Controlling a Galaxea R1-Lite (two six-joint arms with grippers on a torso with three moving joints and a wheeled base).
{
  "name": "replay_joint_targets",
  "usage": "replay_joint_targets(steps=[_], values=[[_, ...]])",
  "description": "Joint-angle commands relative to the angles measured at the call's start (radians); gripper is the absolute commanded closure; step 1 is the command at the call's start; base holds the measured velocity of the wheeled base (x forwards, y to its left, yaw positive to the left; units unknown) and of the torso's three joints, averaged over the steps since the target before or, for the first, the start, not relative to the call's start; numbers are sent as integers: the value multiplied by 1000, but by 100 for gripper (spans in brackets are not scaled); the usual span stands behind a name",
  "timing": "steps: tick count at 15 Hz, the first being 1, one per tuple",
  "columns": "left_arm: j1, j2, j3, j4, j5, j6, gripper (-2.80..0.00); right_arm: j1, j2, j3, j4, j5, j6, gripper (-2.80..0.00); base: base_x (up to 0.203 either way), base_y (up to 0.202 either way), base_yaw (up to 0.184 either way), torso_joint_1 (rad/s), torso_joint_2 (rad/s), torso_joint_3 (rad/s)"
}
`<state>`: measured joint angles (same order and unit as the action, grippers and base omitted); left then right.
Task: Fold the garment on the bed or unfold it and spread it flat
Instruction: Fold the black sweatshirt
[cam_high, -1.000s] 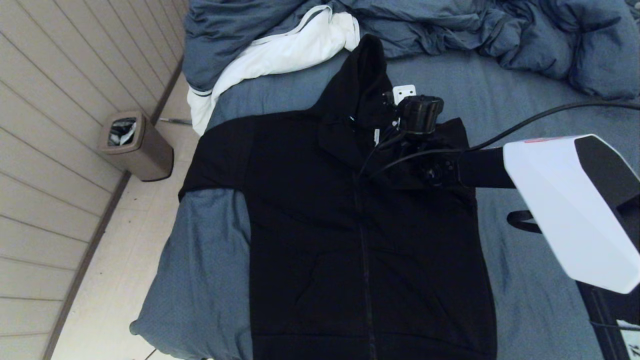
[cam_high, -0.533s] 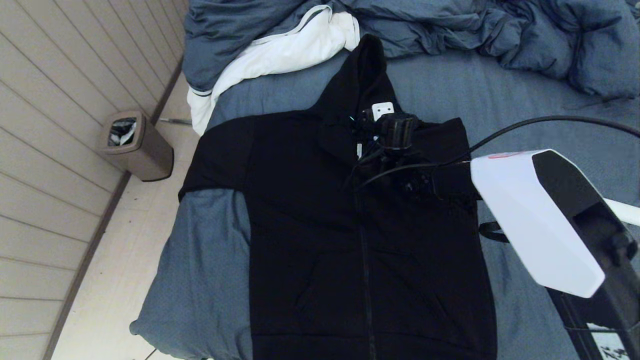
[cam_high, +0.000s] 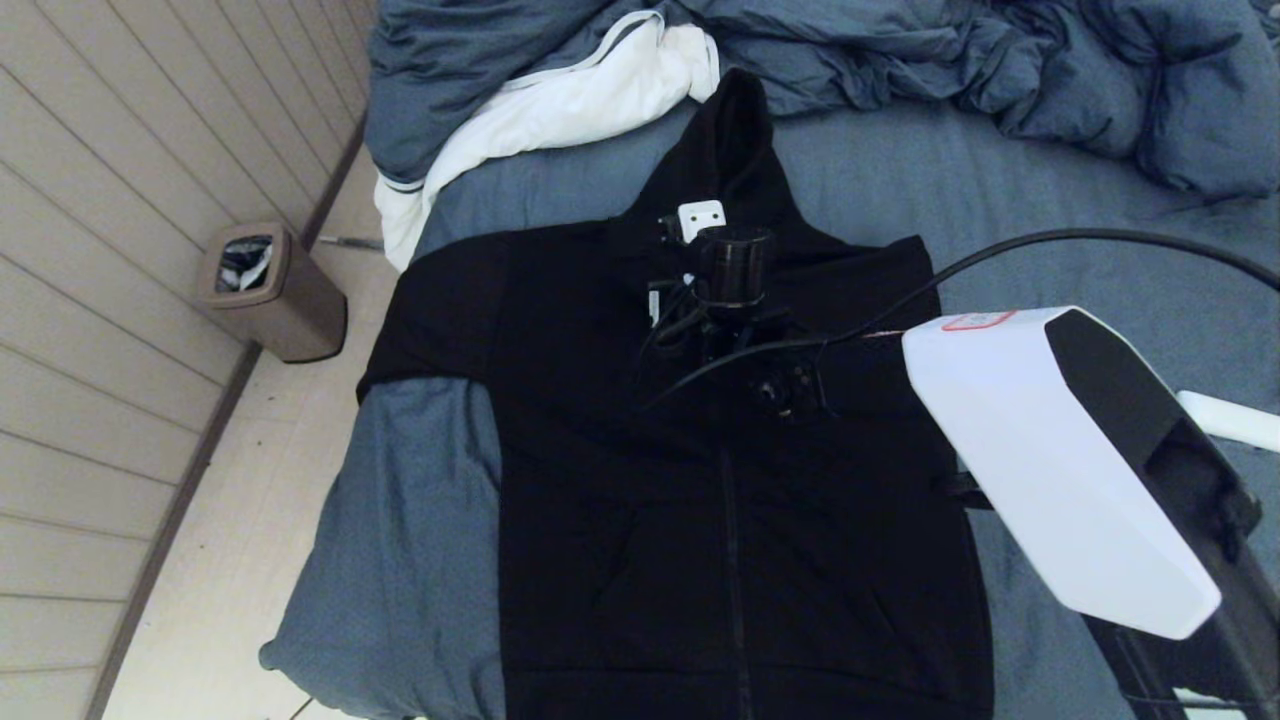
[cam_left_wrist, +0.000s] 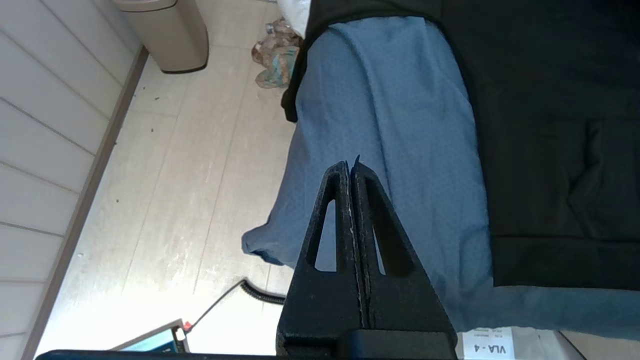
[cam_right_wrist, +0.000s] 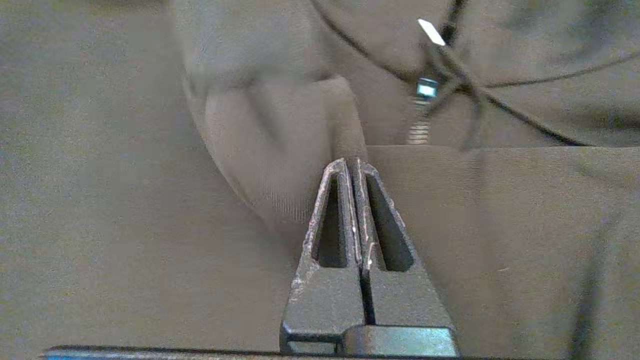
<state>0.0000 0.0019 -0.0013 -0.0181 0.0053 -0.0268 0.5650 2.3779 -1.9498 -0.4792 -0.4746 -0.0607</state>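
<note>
Right arm's white shell (cam_high: 1050, 470) fills the lower right of the head view, reaching up-left over the garment (cam_high: 600, 480). Garment: black zip hoodie, lying front up on the bed (cam_high: 400, 540), body flat down the frame centre, hem at the bottom edge, hood pointing to the top centre. Its sleeve on the frame's left lies across the bed edge at mid-left. Zipper runs down the middle.

Right tool (cam_right_wrist: 352, 162) sits at the collar area, frame centre-upper in the head view, just below the hood opening. Wrist view: fingers pressed fully together, tips against the dark fabric at a folded edge. Whether any cloth is pinched between them, can't tell; nothing visibly sticks out of the tips. Drawstrings (cam_right_wrist: 450, 75) and a small white tag (cam_right_wrist: 430, 31) lie just beyond the tips, not touched.

Left tool (cam_left_wrist: 350, 167) shows only in its own wrist view: fingers closed tight, empty, hanging over the bed corner near the garment's hem, touching nothing.

Further back: rumpled blue-grey duvet (cam_high: 900, 60) with white lining (cam_high: 560, 110) bunched across the top of the frame, hood tip just beside it. Brown bin (cam_high: 270, 295) on the floor at mid-left by the panelled wall (cam_high: 120, 200).
</note>
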Motion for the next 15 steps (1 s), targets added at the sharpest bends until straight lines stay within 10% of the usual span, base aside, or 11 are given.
replay_joint_targets(steps=[1,15], values=[[0,0,1,0,1,-1,0,48,-14,2,-3,-15,4,0,0,0,0,0,0,0],[0,0,-1,0,2,-1,0,-28,-269,117,98,-58,14,0,0,0,0,0,0,0]])
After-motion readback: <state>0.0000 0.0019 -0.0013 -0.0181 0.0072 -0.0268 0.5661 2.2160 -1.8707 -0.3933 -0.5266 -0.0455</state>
